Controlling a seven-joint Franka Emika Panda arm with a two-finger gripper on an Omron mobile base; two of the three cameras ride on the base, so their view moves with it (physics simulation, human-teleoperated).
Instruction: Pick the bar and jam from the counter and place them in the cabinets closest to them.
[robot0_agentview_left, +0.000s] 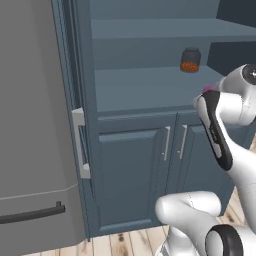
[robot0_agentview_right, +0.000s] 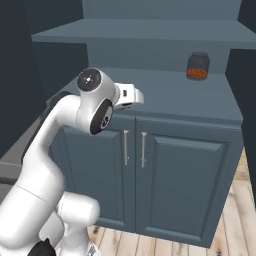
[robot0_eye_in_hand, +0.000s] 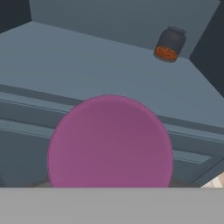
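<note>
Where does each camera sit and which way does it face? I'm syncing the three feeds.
Left base view: behind-left, facing the cabinets beside the fridge; arm at right.
Right base view: behind-right, facing the same cabinets; arm at left, gripper near the shelf edge.
Hand view: on the hand, facing the shelf past the jam.
Shared: the dark jar.

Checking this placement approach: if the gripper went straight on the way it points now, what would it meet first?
Most likely the bare cabinet shelf and then its back wall. The gripper holds the jam at the shelf's front edge; the dark jar stands off to one side, though depth is unclear.
</note>
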